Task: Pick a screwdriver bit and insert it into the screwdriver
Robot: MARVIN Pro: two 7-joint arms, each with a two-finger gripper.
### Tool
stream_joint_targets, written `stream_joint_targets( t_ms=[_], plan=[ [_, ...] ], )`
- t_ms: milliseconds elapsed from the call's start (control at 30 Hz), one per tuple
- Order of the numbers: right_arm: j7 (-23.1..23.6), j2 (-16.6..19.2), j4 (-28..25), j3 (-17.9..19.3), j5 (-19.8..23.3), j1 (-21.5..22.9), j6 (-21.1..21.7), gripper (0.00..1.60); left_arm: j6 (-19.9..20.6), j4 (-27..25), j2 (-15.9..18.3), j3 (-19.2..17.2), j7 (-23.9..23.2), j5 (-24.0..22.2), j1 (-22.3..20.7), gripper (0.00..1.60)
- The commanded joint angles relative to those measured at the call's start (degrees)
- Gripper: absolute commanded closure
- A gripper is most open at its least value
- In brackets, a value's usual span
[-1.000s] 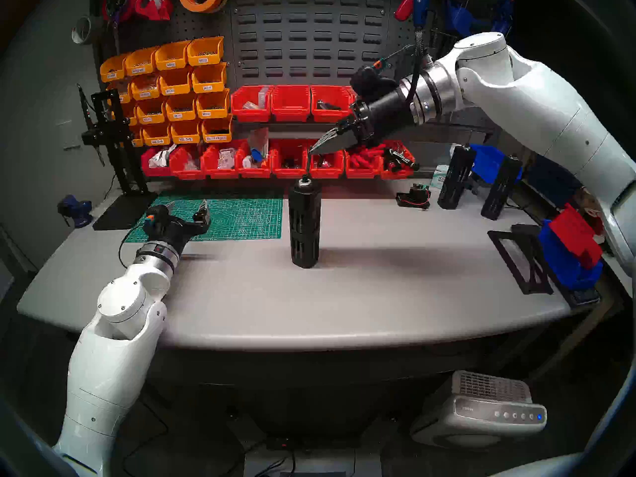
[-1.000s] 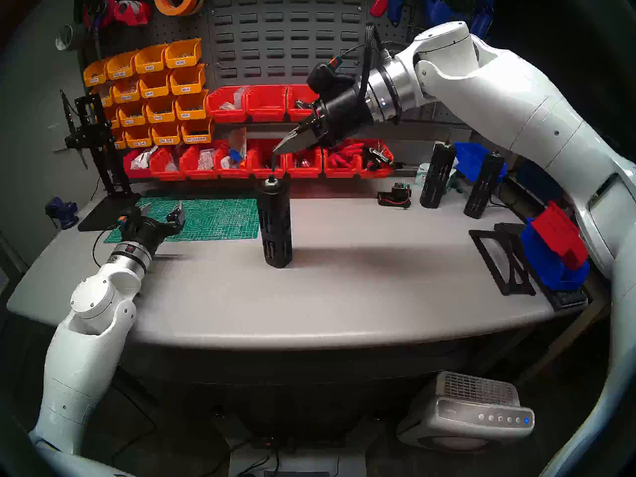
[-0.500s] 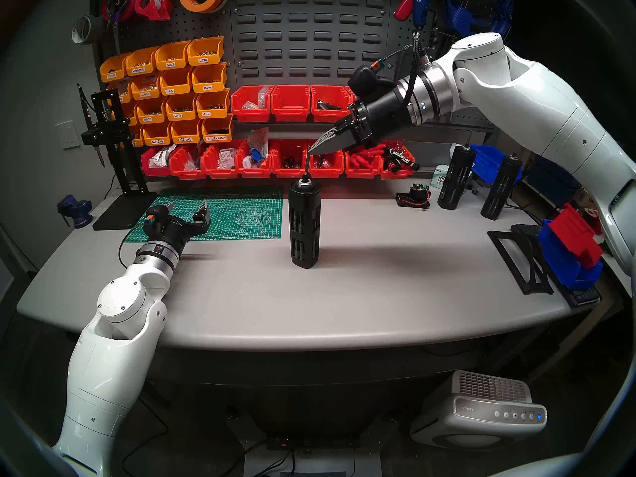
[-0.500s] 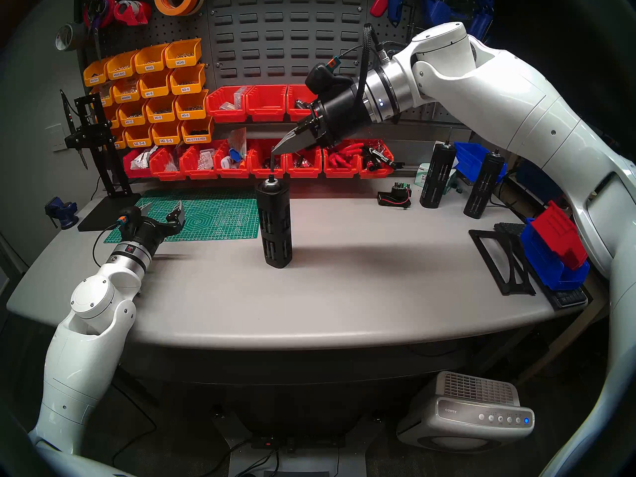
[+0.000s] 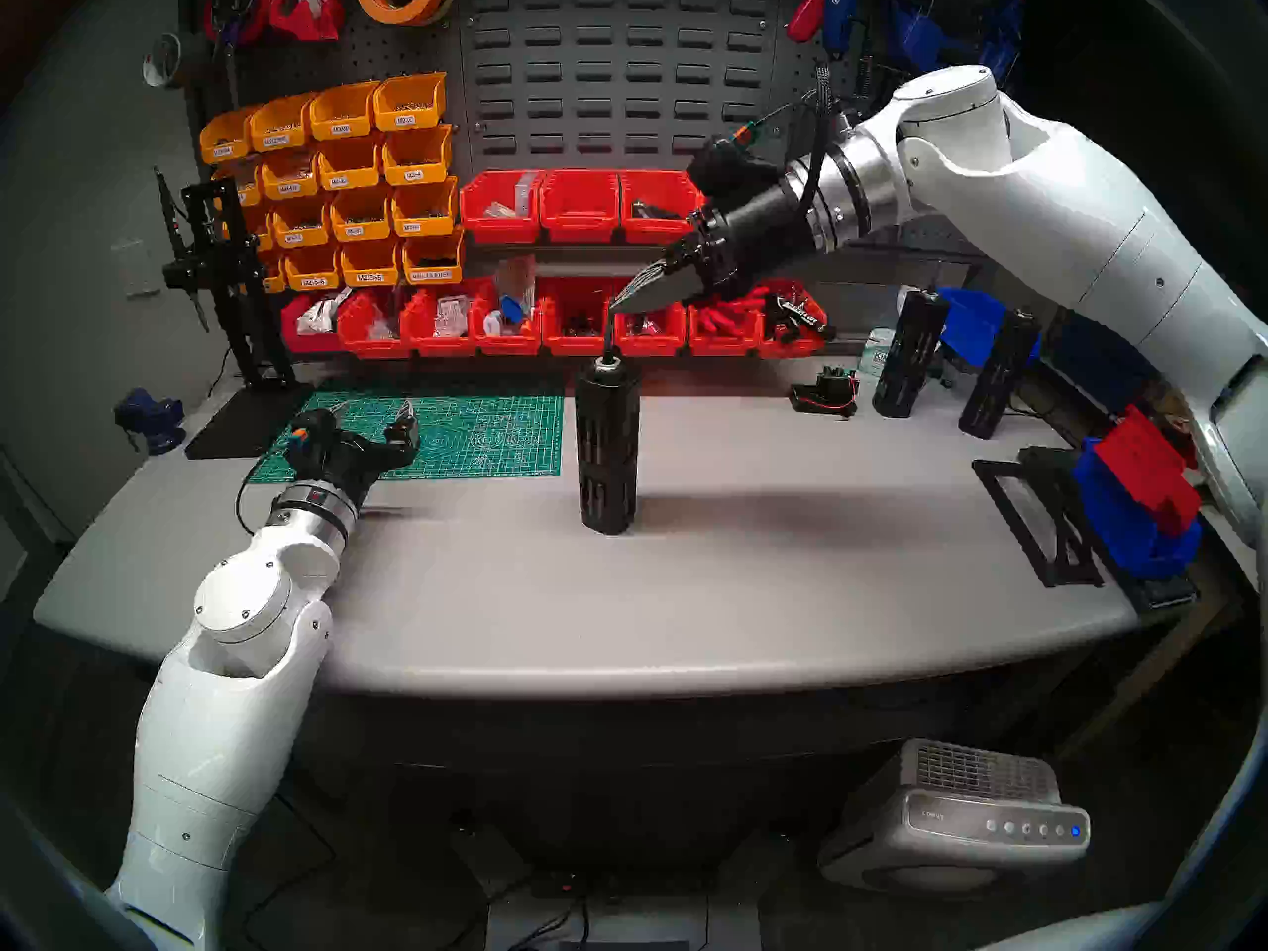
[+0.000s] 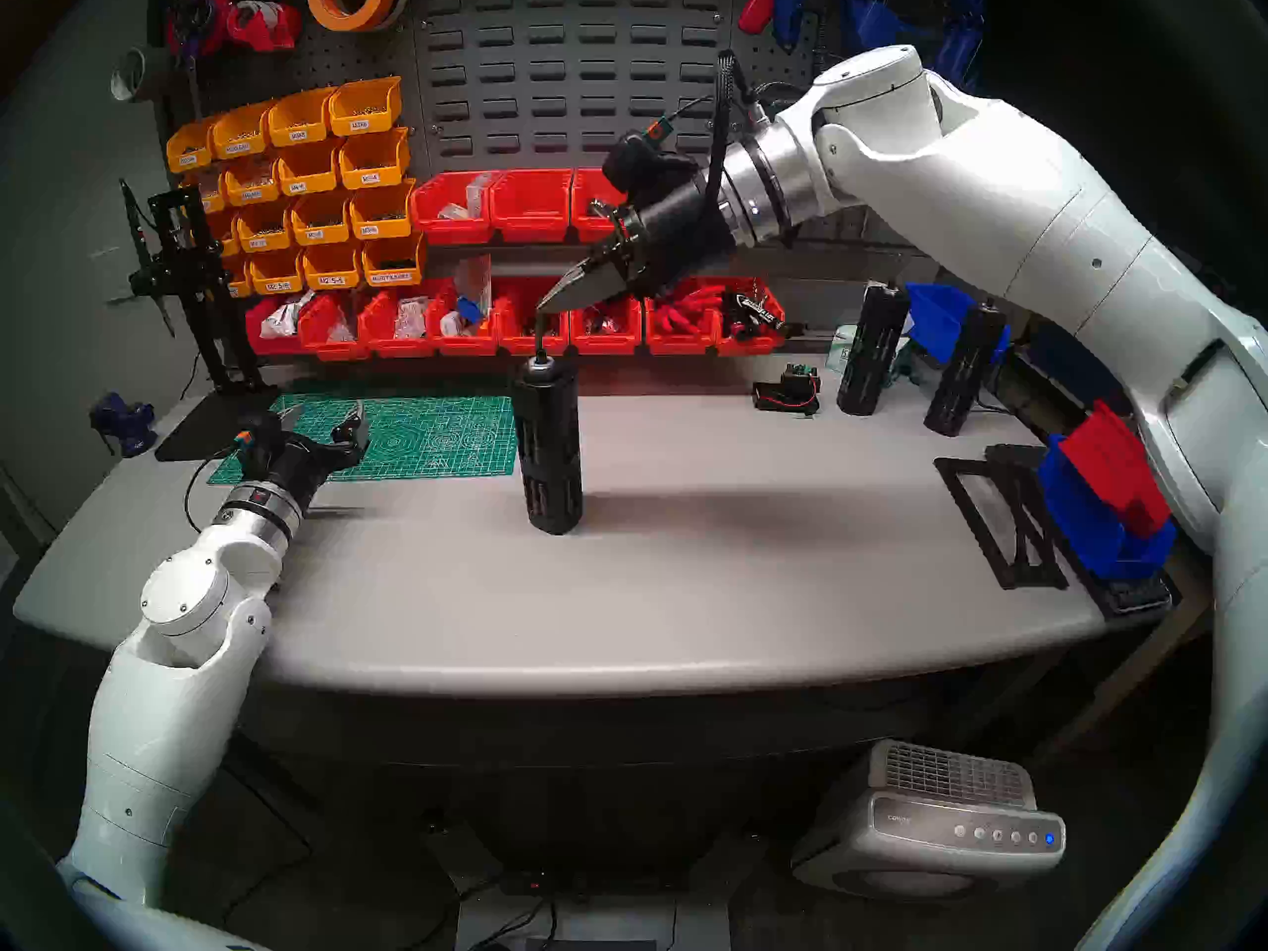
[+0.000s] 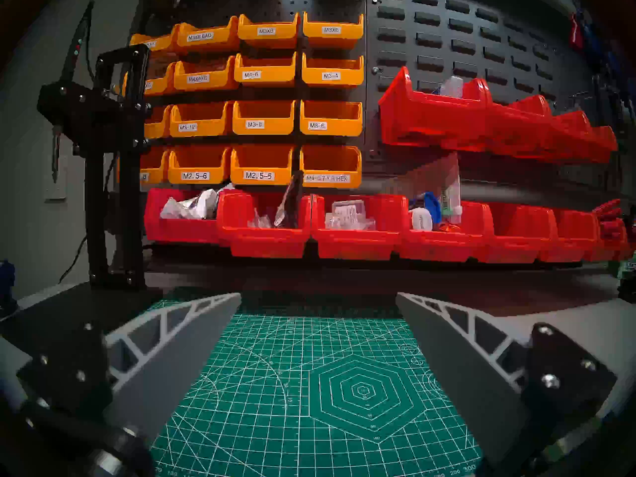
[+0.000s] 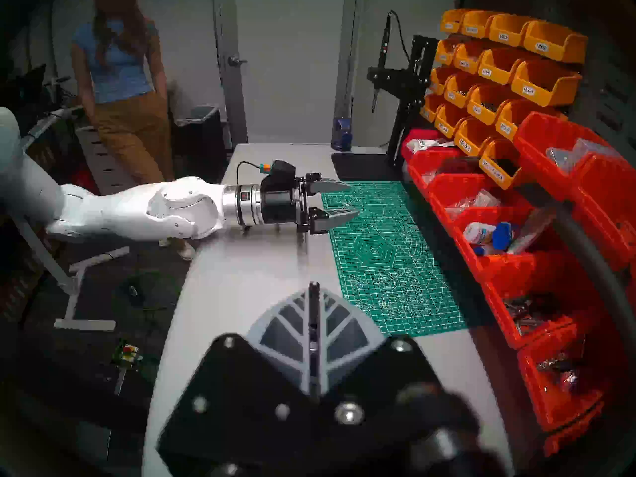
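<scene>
Right tool [image 5: 613,303] clamped on the thin dark metal screwdriver bit [image 5: 608,328], hanging directly above the tall black slotted cylinder screwdriver [image 5: 608,442], tip at its silver-ringed socket. Screwdriver stands mid-desk [image 5: 755,586]. Left tool [image 5: 374,414], jaws apart and empty, sits far left of the screwdriver.

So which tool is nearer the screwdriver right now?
Right. The right tool hangs just above the screwdriver, pinching the screwdriver bit over its top; the left tool sits open over the green mat, well aside.
</scene>
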Motion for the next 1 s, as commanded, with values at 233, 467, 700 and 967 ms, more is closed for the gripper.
stream_joint_targets(
  t_ms=[233,467,700,967],
  plan=[
    [-0.24,0.15,-0.21,1.59,-0.08,2.46,0.13,1.6,-1.04,-1.64,0.04,-0.6,-0.04,-0.04,-1.36,0.0],
    [-0.28,0.25,-0.24,1.69,0.0,2.6,0.11,1.6,-1.04,-1.64,0.04,-0.6,-0.04,-0.04,-1.36,0.0],
    [-0.34,0.64,-0.36,1.73,-0.03,2.84,0.23,1.6,-1.04,-1.64,0.04,-0.6,-0.05,-0.04,-1.37,0.0],
    [-0.24,1.03,-0.55,1.49,0.01,2.79,0.36,1.6,-1.06,-1.64,0.03,-0.6,-0.05,-0.03,-1.36,0.0]
  ],
)
